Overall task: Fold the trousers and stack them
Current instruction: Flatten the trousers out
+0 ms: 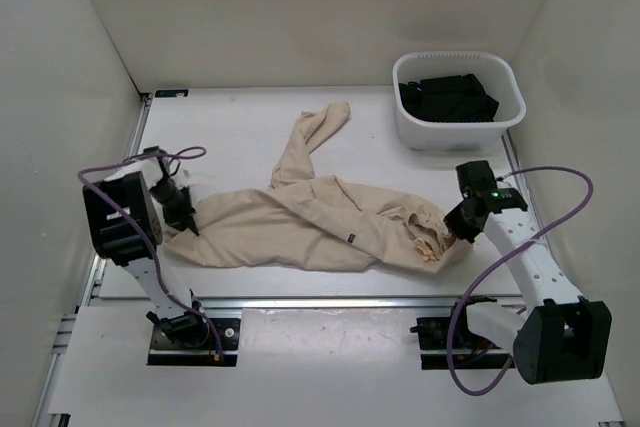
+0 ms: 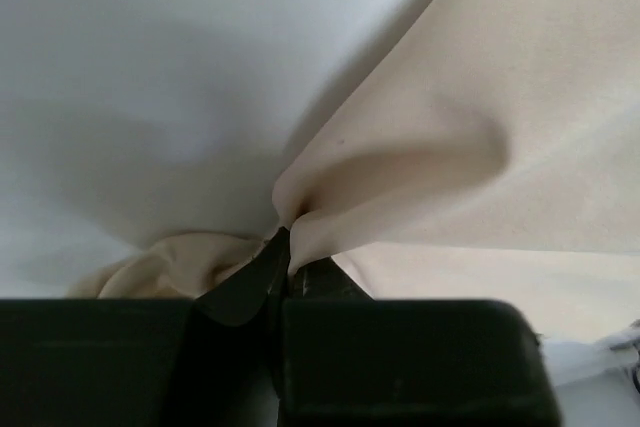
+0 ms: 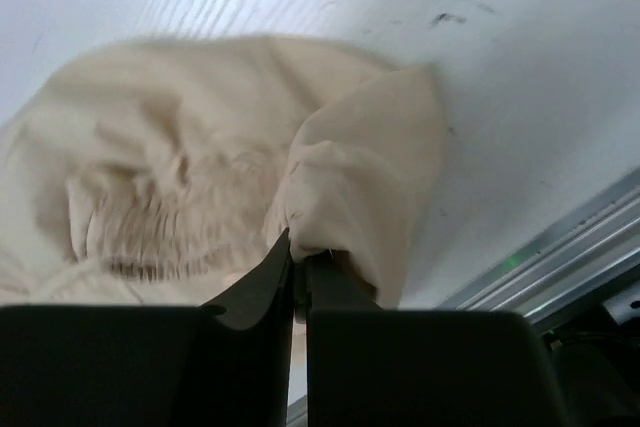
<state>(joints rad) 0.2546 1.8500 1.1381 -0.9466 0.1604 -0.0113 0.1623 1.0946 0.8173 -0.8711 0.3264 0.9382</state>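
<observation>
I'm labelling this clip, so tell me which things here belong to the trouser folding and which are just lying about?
Part of the job: beige trousers, pinched by the left fingers at one end and the right fingers near the waistband.
Just lying about: white tub at the far right; black folded garments inside it.

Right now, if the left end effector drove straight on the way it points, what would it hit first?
The trousers: the left end effector is shut on a fold of them, with cloth bunched right ahead. Beyond that, probably the white table; depth is unclear.
</observation>
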